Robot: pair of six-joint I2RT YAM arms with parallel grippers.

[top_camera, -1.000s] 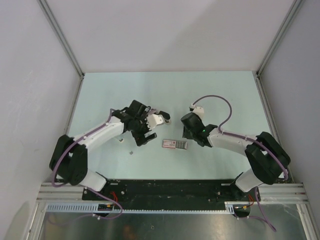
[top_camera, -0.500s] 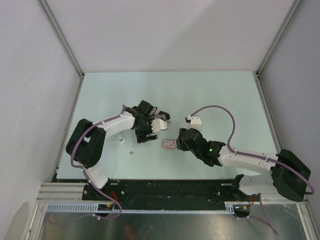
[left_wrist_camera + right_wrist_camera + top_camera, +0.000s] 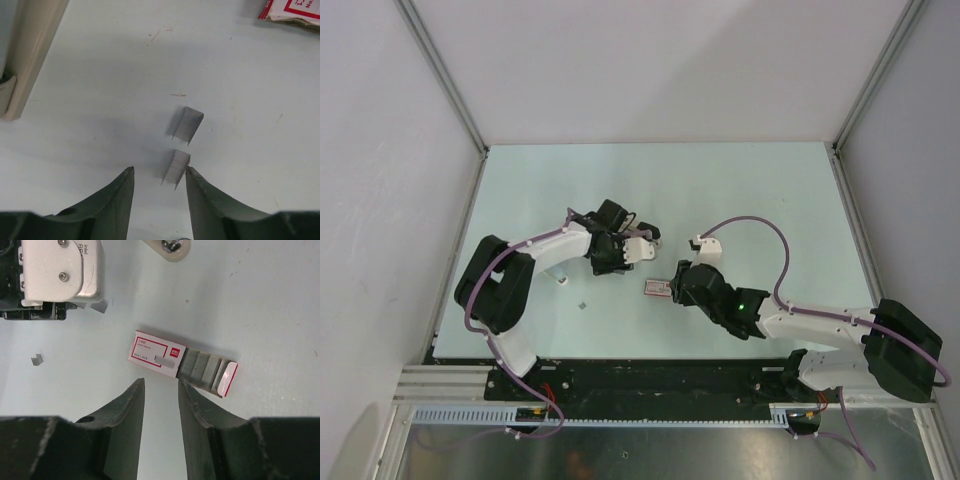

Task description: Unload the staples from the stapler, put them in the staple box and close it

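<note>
Staple box (image 3: pixel 180 365), flat, red-and-white with grey stripes, lies on the table (image 3: pixel 275 300). Our right gripper (image 3: pixel 161 385), spread, has edged closer beside it; our left gripper (image 3: pixel 160 172), spread, stays near its left.

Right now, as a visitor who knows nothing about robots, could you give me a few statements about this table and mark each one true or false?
1. The right gripper is clamped on the staple box. False: its fingers are open, and the staple box lies on the table just beyond their tips.
2. Two short strips of staples lie loose ahead of the left gripper. True.
3. Those two strips are stacked one on top of the other. False: they lie flat on the table, one behind the other.
4. A grey part sticks out of one end of the staple box's red-and-white part. True.
</note>
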